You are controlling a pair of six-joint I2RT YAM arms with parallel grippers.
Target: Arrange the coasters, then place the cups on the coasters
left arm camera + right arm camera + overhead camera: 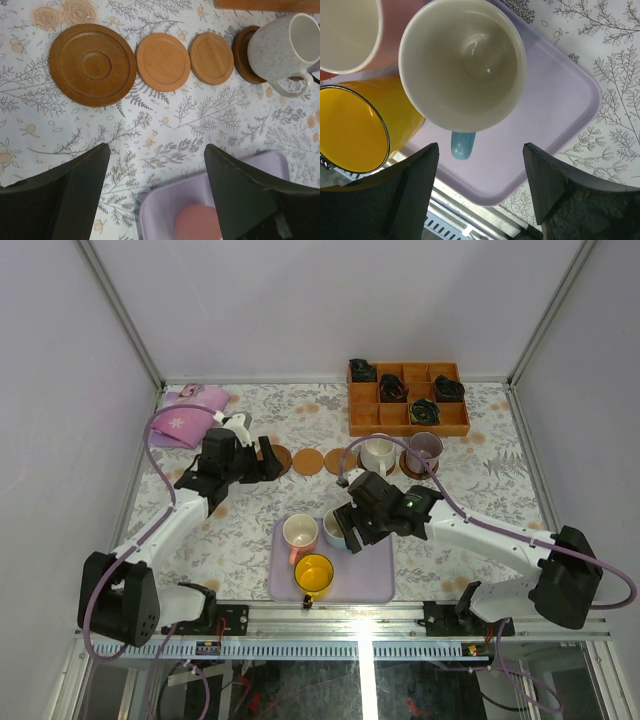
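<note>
– Starting nearest the arm bases, what stands around the lavender tray [370, 575]?
– 3 cups stand in it. The yellow cup [314, 575] is nearest, the cream cup with pink handle [299, 533] is behind it on the left, and the light blue cup [462, 62] is beside that. The right gripper [347, 532] hangs over the blue one and hides most of it from above.
– Is it holding it?
– No. In the right wrist view the jaws stand wide, clear of the cup. The cup's white inside faces up and its blue handle points between the fingertips [420, 170], untouched.
– And the left gripper [156, 150]?
– Wide too, with nothing between its jaws, above the flowered tablecloth [200, 125] just past the tray's corner.
– Farther out?
– 5 coasters in 1 row. The left wrist view shows a big dark ringed coaster [92, 65], a light coaster [163, 61] and a second light coaster [212, 58], all bare. From above, the left gripper covers part of the ringed one. Next, the plain cream-white cup [280, 47] stands on a dark coaster [241, 50], and the pale purple cup [425, 448] stands on the last coaster [410, 468].
– Beyond that?
– An orange-brown compartment box [400, 428] holding dark objects sits at the far edge, and a pink pouch [185, 422] lies far left.
</note>
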